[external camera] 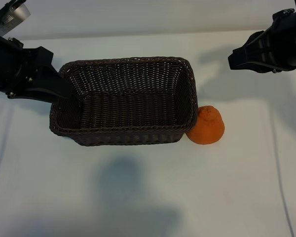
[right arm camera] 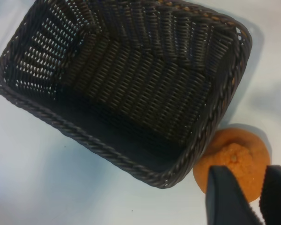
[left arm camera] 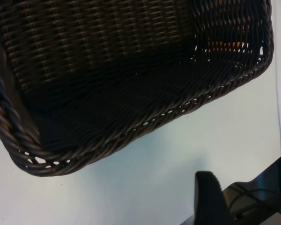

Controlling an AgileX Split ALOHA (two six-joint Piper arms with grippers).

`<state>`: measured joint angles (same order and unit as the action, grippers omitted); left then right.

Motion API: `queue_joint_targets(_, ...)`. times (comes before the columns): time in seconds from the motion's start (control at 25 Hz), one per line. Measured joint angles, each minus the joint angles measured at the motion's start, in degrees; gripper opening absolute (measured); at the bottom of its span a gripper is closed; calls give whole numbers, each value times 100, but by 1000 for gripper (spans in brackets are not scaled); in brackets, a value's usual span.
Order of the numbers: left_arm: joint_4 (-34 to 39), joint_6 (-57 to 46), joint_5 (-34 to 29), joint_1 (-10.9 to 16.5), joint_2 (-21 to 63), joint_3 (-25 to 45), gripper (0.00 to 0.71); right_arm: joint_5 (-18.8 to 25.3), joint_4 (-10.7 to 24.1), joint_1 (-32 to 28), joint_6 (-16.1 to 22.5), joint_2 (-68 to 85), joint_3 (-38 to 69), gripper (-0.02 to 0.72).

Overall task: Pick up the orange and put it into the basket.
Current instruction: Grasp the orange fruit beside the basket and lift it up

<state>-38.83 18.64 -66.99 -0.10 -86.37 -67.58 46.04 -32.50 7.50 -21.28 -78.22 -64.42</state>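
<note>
Sitting on the white table (external camera: 138, 197), the orange (external camera: 207, 126) rests right against the outside of the basket (external camera: 123, 101), at the corner on the right arm's side, so nothing has been picked up yet and the job looks to be at its very start. It is round, matte and pebbly, with a lumpy knob on top, and far smaller than the dark woven basket, which is empty. From the right wrist view the right gripper (right arm camera: 255, 197) hangs above the fruit with its fingers only partly apart and nothing between them. I'd say it must spread wider, then drop over the orange without nudging the wicker wall. The left gripper (external camera: 64, 91) reaches in at the basket's opposite end; whether its fingers hold the rim I cannot tell.
</note>
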Motion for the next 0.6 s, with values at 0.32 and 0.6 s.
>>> queue_joint_targets(0.32,5,-11,27,0,0,0,419,-320,0,0,0,0,0,232)
queue_joint_targets(0.6,5,26,152,0,0,0,419,-387,197,0,6,0,0,256)
